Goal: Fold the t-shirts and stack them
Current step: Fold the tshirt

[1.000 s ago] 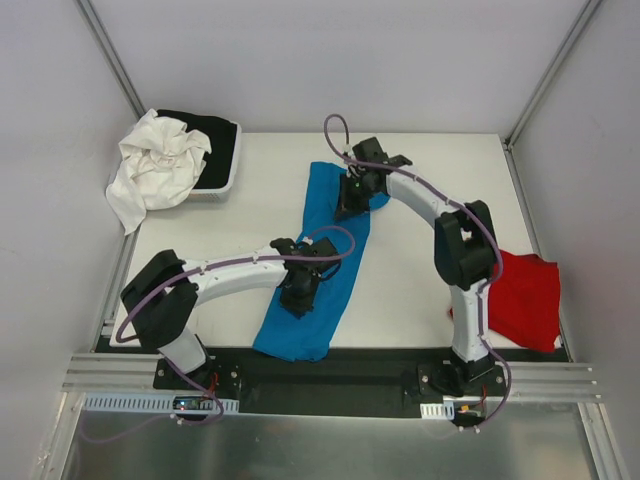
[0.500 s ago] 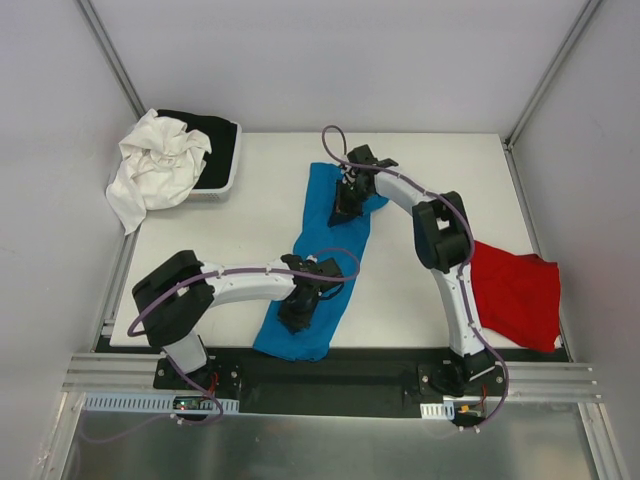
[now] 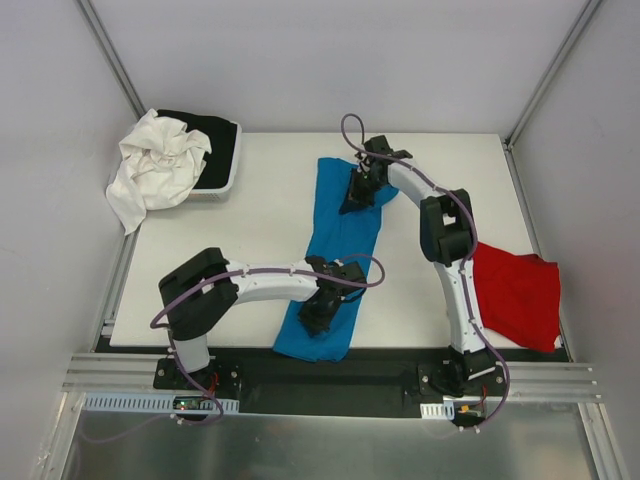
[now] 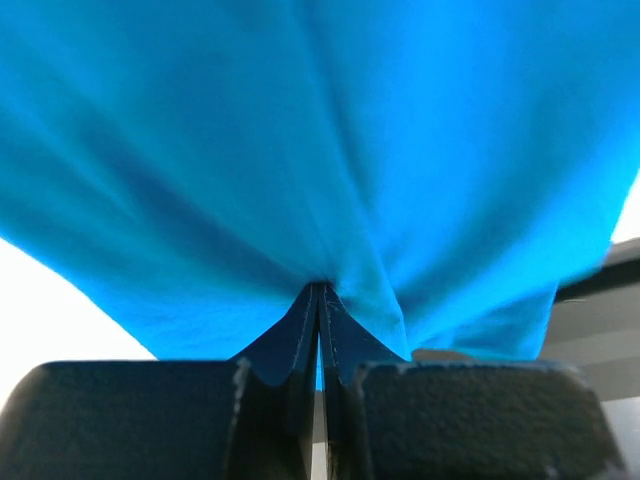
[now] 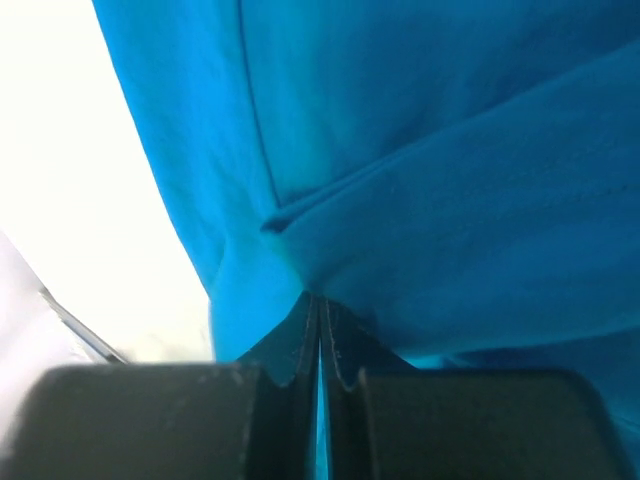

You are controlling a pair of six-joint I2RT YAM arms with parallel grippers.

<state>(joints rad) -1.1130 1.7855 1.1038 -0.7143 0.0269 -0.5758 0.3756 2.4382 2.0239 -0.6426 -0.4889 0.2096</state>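
The turquoise-blue t-shirt (image 3: 345, 240) lies as a long folded strip down the middle of the table, its near end hanging over the front edge. My left gripper (image 3: 318, 312) is shut on the blue fabric (image 4: 330, 180) near that front end. At the far end my right gripper (image 3: 357, 196) is shut on the same shirt (image 5: 420, 200), pinching a fold. The red t-shirt (image 3: 515, 295) lies spread at the table's right edge, behind the right arm.
A white tray (image 3: 228, 180) at the back left holds a black cloth (image 3: 212, 140) with a crumpled white cloth (image 3: 155, 165) draped over its edge. Metal frame posts stand at both back corners. A black rail (image 3: 330, 380) runs along the front.
Both grippers, still shut on the blue t-shirt, have carried it rightward. The left arm has moved toward the front edge and the strip now lies straighter.
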